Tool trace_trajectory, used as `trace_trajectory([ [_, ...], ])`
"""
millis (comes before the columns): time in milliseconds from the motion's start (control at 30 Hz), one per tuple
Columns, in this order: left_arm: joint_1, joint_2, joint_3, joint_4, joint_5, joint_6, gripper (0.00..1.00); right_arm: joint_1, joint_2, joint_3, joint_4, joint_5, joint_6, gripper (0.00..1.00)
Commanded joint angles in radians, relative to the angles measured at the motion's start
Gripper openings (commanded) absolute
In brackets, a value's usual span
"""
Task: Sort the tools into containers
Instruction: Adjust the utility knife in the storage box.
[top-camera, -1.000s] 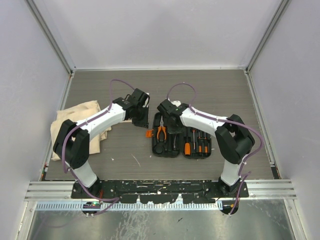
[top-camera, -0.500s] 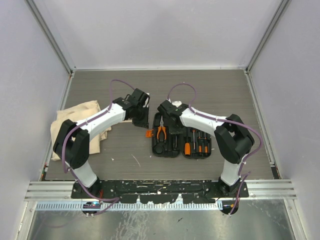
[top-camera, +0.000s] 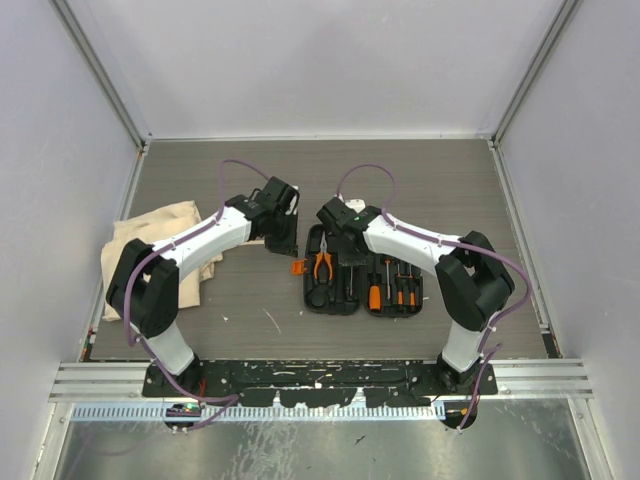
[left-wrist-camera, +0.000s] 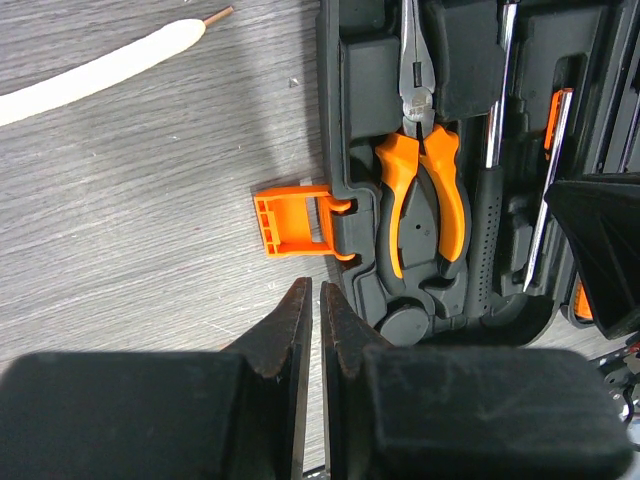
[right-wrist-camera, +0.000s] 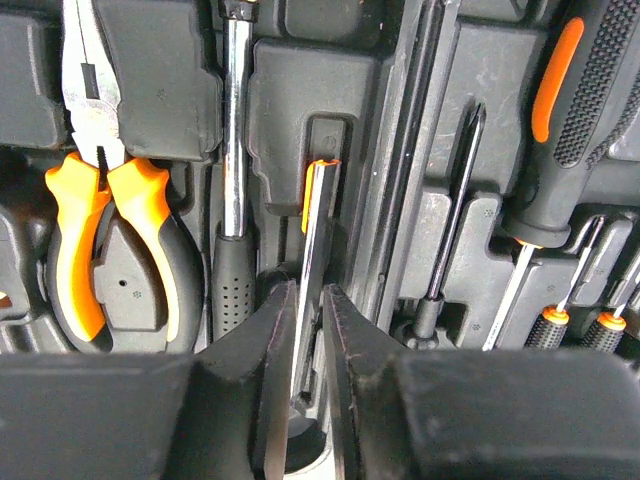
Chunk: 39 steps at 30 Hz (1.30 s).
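The black tool case (top-camera: 362, 310) lies open on the table, its orange latch (left-wrist-camera: 295, 222) sticking out to the left. Orange-and-black pliers (right-wrist-camera: 100, 240), the black-handled hammer (right-wrist-camera: 232, 290) and black-and-orange screwdrivers (right-wrist-camera: 570, 130) lie in its moulded slots. My right gripper (right-wrist-camera: 308, 300) is down in the case, part open around the shaft of the thin orange-tipped driver (right-wrist-camera: 318, 230), which lies along its slot beside the hammer. My left gripper (left-wrist-camera: 316, 300) is shut and empty, just left of the case near the latch. The beige cloth bag (top-camera: 150, 235) lies at the far left.
A thin pale stick (left-wrist-camera: 100, 70) lies on the wood-grain table left of the case. Side walls close in the table on both sides. Both arms reach in over the middle, the left gripper (top-camera: 288, 243) and right gripper (top-camera: 347, 258) close together.
My right arm has shifted slightly to the right over the case, still around the thin driver. The left arm has hardly moved.
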Motion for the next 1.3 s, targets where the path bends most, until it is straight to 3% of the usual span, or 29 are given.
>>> trace_trajectory([
  [0,0.006,-0.01,0.023,0.016,0.016,0.0,0.09,-0.002,-0.023,0.02,0.008,-0.005,0.009,0.25],
  [167,0.007,-0.013,0.02,0.015,0.017,0.0,0.08,-0.002,0.014,0.021,0.014,-0.002,0.006,0.26],
  [767,0.007,-0.012,0.028,0.008,0.015,0.001,0.08,-0.033,-0.028,-0.022,0.016,0.011,0.017,0.04],
  [1000,0.007,-0.032,0.021,0.022,0.018,-0.004,0.09,-0.089,-0.15,-0.129,0.133,-0.134,0.032,0.04],
  [1267,0.006,-0.115,-0.043,0.157,0.088,-0.057,0.21,-0.208,-0.292,-0.318,0.348,-0.322,0.074,0.03],
])
